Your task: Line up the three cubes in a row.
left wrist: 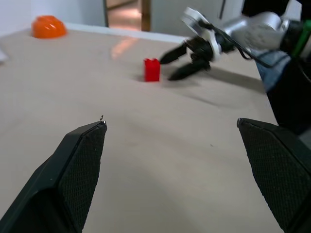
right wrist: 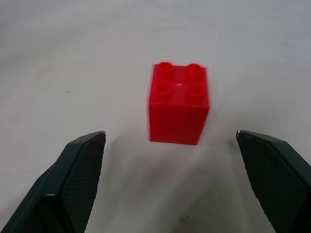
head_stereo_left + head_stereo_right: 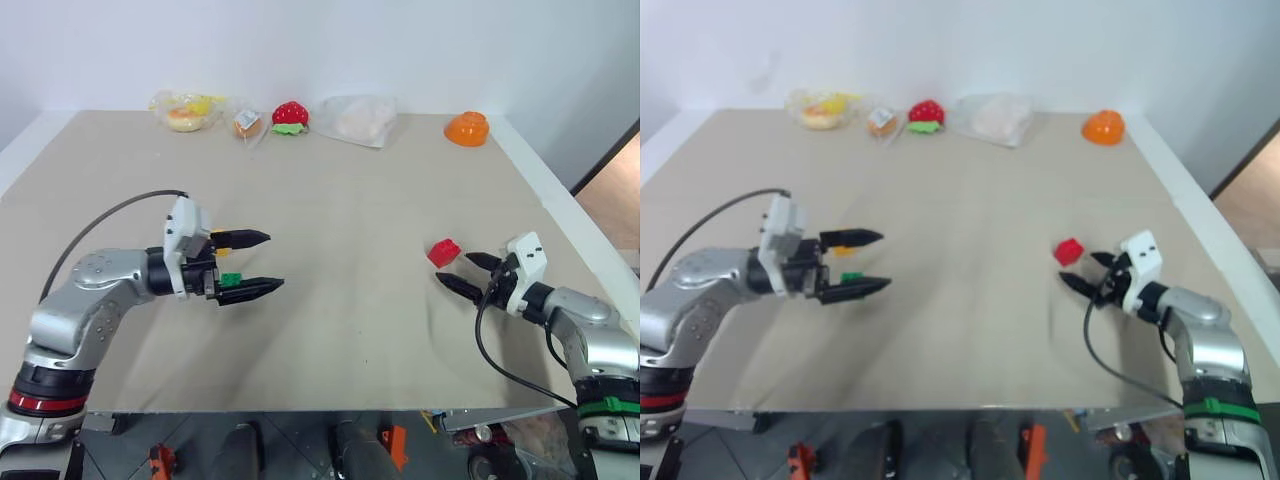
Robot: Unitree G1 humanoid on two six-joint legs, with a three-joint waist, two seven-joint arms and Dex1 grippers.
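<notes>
The red cube (image 2: 178, 103) stands on the worktop (image 3: 350, 300) just ahead of the wide-open right tool (image 3: 468, 273) (nothing held). If it is closed off-centre, the cube could be knocked away. The left tool (image 3: 250, 264), also open, hovers by the green cube (image 3: 230, 280) and yellow-orange cube (image 3: 221, 250).

Two cubes (image 3: 229, 265) left by one hand (image 3: 258, 264); third (image 3: 444, 252) apparently right.

The green cube (image 3: 231, 280) and yellow-orange cube (image 3: 222, 249) — half hidden behind the left fingers (image 3: 250, 289).
</notes>
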